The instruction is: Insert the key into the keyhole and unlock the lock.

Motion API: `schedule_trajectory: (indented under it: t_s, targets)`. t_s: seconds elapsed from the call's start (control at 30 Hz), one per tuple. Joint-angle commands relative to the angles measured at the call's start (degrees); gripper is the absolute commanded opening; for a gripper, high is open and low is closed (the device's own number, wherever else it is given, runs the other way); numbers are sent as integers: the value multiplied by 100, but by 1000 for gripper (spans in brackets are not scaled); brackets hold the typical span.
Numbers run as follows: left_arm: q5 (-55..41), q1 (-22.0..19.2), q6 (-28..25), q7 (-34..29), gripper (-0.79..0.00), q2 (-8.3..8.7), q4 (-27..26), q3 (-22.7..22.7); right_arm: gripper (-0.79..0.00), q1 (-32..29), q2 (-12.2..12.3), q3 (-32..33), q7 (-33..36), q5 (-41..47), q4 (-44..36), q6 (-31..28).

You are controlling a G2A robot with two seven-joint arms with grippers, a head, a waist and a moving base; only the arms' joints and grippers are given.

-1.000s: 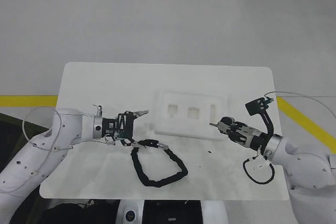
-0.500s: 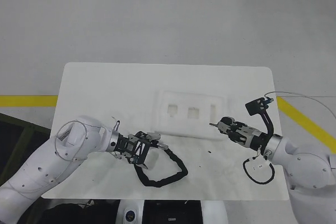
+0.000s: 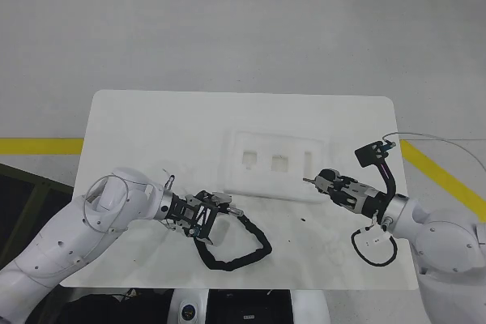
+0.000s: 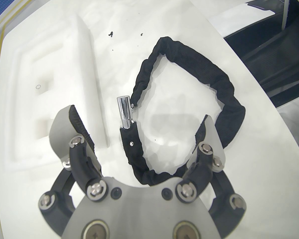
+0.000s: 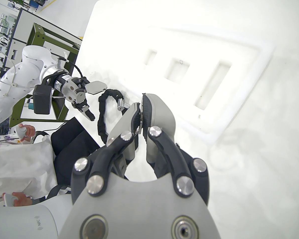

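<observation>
A chain lock in a black fabric sleeve (image 3: 241,249) (image 4: 189,58) lies in a loop near the table's front edge. Its silver lock cylinder (image 4: 123,111) (image 3: 236,213) points right, along the foam tray's front edge. My left gripper (image 3: 212,217) (image 4: 139,115) hovers open just over the cylinder end of the chain, one finger on each side of it. My right gripper (image 3: 312,181) (image 5: 140,105) is held off to the right above the table, shut on the key. Only a small tip of the key (image 3: 306,180) sticks out past the fingers.
A white foam tray (image 3: 275,162) (image 4: 52,58) (image 5: 201,58) with three rectangular recesses sits mid-table, right behind the lock cylinder. A loop of black cable (image 3: 373,247) hangs under the right arm. The chain lies close to the table's front edge (image 3: 251,285).
Over the last second my left gripper swung right and toward the front, arriving over the chain's cylinder end, then stayed nearly still. The right arm has not moved.
</observation>
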Motion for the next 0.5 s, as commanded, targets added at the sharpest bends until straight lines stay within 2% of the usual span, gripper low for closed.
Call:
schedule_trajectory:
  t_s: [0.0,0.13,0.3,0.47]
  targets:
    - [-23,15,-128,-153,0,17,54,-5,-785,0,0,0,0,0,0,0]
    - [11,-103,-128,-27,0,92,107,224,-785,0,0,0,0,0,0,0]
    - [184,-511,-128,220,0,189,123,694,-785,0,0,0,0,0,0,0]
    - [49,-873,-128,240,0,173,129,1049,-785,0,0,0,0,0,0,0]
